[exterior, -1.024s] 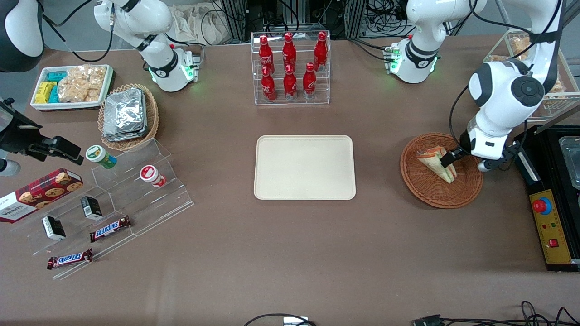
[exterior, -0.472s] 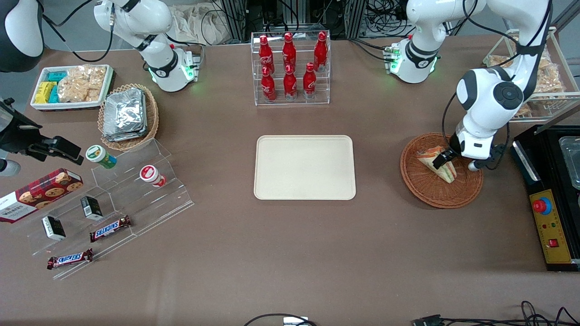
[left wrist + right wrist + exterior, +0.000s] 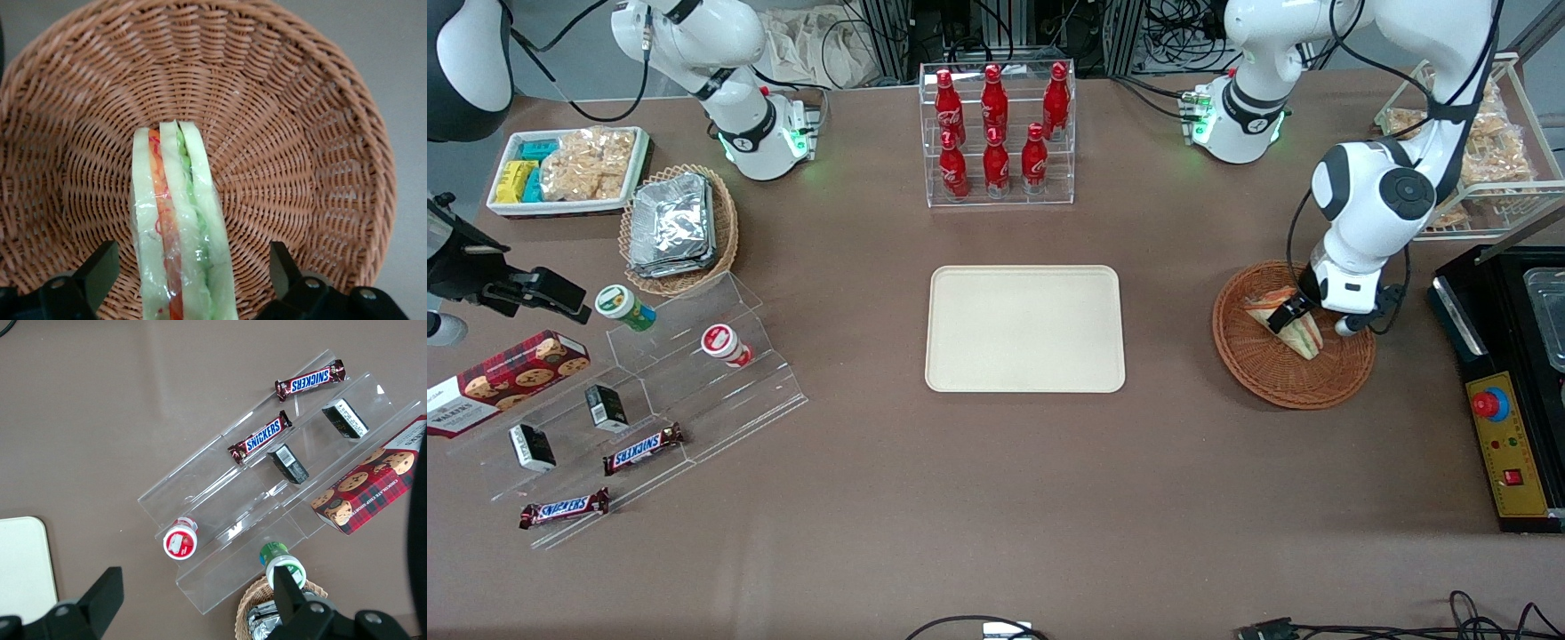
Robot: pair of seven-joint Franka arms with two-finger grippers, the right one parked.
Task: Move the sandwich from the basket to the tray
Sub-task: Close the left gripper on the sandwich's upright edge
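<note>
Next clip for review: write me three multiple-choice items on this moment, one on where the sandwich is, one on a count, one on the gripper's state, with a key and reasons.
1. Where is the sandwich?
A. on the tray
B. in the basket
C. on the bare table

2. How many red bottles stand in the clear rack?
A. four
B. six
C. eight

3. How is the gripper?
A. open, a finger on each side of the sandwich
B. shut on the sandwich
C. parked over the tray

Key: 1 B, the wedge lies on the basket's weave while the tray holds nothing; 2 B, six red bottles show; 3 A, gaps show between both fingers and the wrap.
</note>
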